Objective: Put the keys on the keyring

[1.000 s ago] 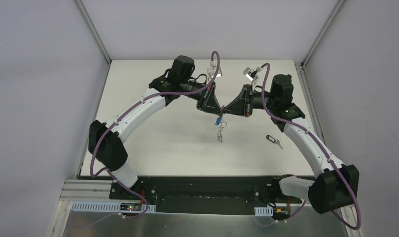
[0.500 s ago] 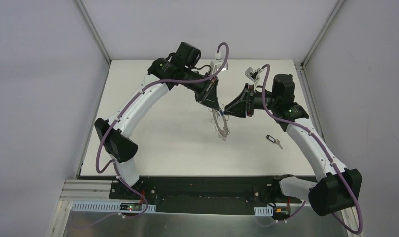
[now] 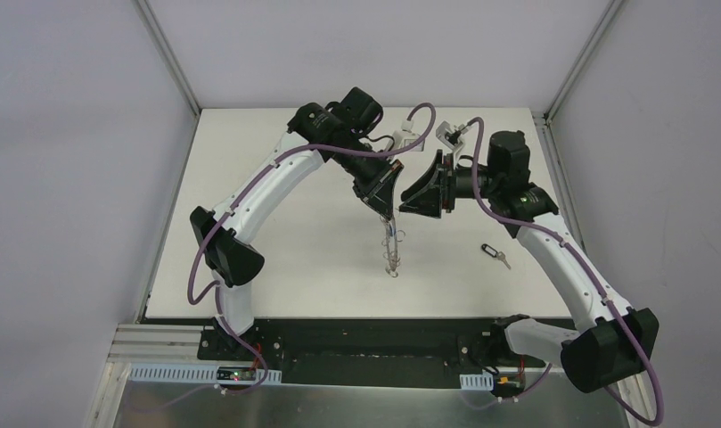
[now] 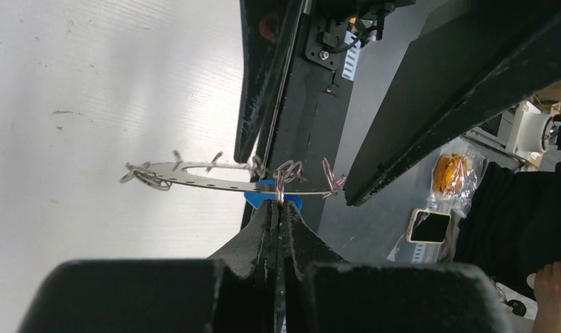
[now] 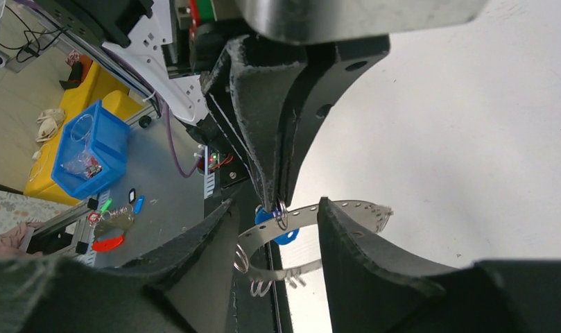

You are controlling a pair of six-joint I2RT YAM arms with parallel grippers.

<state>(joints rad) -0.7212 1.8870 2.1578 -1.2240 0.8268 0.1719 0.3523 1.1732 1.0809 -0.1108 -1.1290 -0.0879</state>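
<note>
Looking down from the top, I see the keyring (image 3: 391,250) hanging from my left claw (image 3: 388,212); the black key (image 3: 492,253) lies on the surface (image 3: 276,259), well apart. Left wrist: claw pinched shut on a ring loop, blue key (image 4: 263,201) right there. Right wrist: right claw (image 5: 277,208) spread open, ring between its fingers.

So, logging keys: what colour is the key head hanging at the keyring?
Blue; the key head shows best in the left wrist view.
</note>
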